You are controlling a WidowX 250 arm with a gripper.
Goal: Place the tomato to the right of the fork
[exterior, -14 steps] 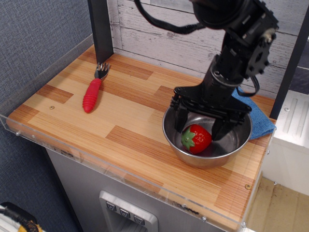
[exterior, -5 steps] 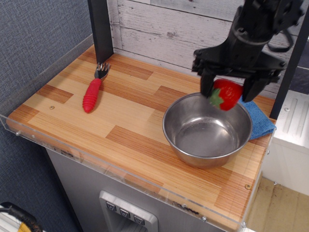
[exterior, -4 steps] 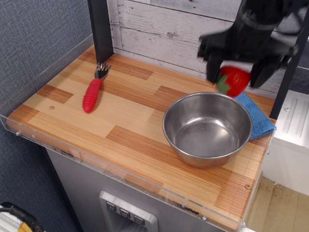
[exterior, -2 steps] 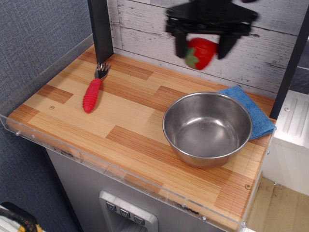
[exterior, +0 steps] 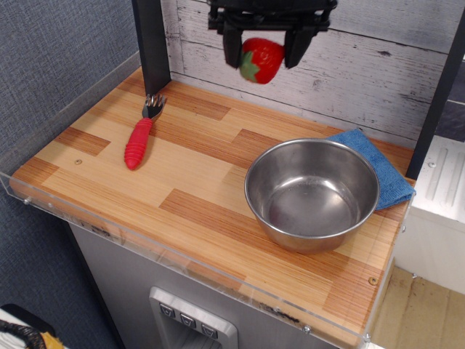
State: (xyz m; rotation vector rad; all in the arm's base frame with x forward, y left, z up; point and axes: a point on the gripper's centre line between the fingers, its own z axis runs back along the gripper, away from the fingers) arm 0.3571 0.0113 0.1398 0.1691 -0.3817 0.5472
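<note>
Tomato (exterior: 261, 59) airborne — grasp done, placement left.
Claw (exterior: 263, 45) clenched on it, high and right of the fork (exterior: 141, 134); descent to surface (exterior: 196, 182) remains.

The wooden tabletop (exterior: 189, 174) lies bare between the fork (exterior: 140, 135) at its left rear and the steel bowl (exterior: 312, 192) at the right, leaving a wide open lane across the middle and front; a black post (exterior: 151, 40) rises just behind the fork's tines (blocking approach from that rear corner); a blue cloth (exterior: 378, 164) sits behind the bowl; a clear rim (exterior: 87, 218) borders the left and front edges.
</note>
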